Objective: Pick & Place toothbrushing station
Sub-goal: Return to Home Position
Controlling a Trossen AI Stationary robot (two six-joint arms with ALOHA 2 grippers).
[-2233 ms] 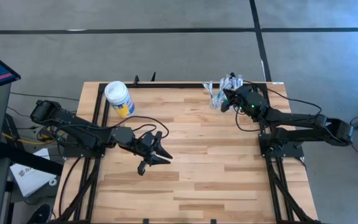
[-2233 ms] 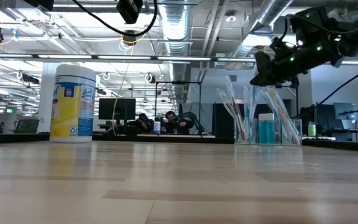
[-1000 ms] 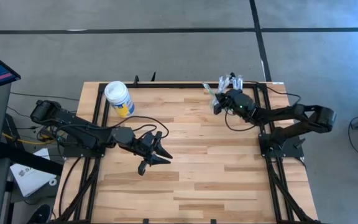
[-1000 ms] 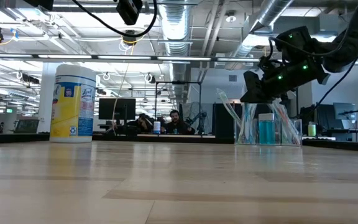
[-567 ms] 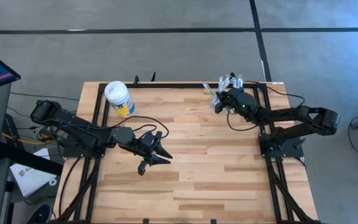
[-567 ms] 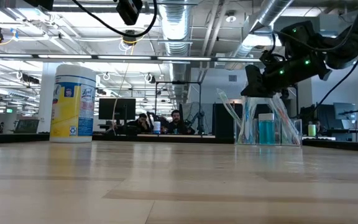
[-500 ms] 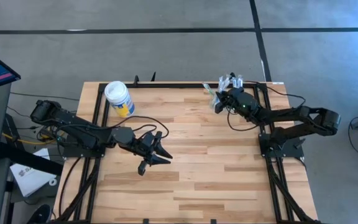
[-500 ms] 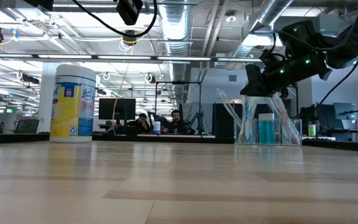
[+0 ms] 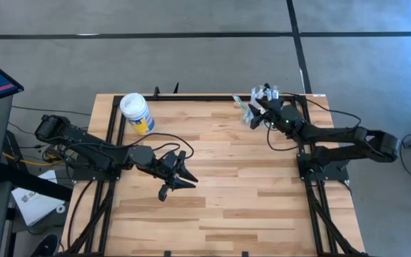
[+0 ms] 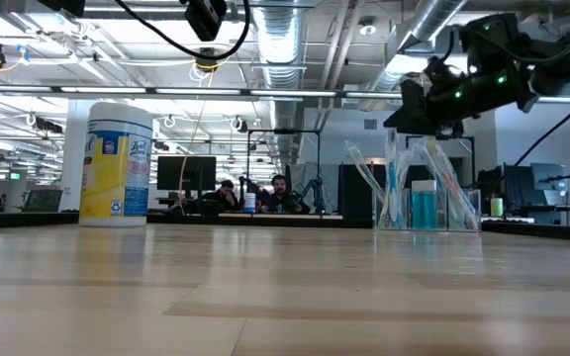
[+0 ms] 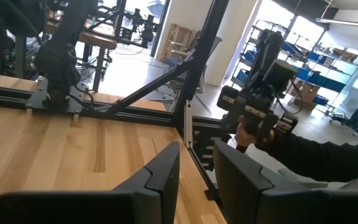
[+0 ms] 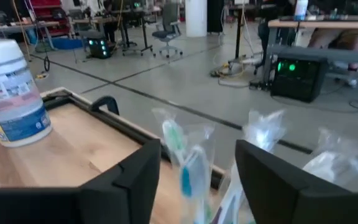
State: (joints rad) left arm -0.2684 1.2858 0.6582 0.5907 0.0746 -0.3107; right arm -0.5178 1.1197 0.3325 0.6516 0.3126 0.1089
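The toothbrushing station [image 10: 426,203], a see-through cup holding wrapped toothbrushes and something blue, stands on its base at the table's far right [image 9: 247,108]. My right gripper [image 10: 431,117] hovers open just above the cup's rim. In the right wrist view its fingers stand on either side of the tops of the wrapped brushes [image 12: 188,155]. My left gripper [image 9: 180,173] waits open above the middle of the table, pointing level, with nothing between its fingers [image 11: 194,177]. My right gripper has the top of a wrapped toothbrush [image 12: 180,144] between its open fingers, which come level from the table's right side. I cannot tell whether either finger touches the wrapper.
A white-lidded yellow-and-blue canister [image 9: 135,113] stands at the far left of the table. Black frame rails run along the table's far and side edges. Beyond the right edge a person's hand [image 11: 260,121] holds a dark controller. Bare wood lies across the near half.
My right gripper has drawn a little toward the table's right edge. The station has stayed in place.
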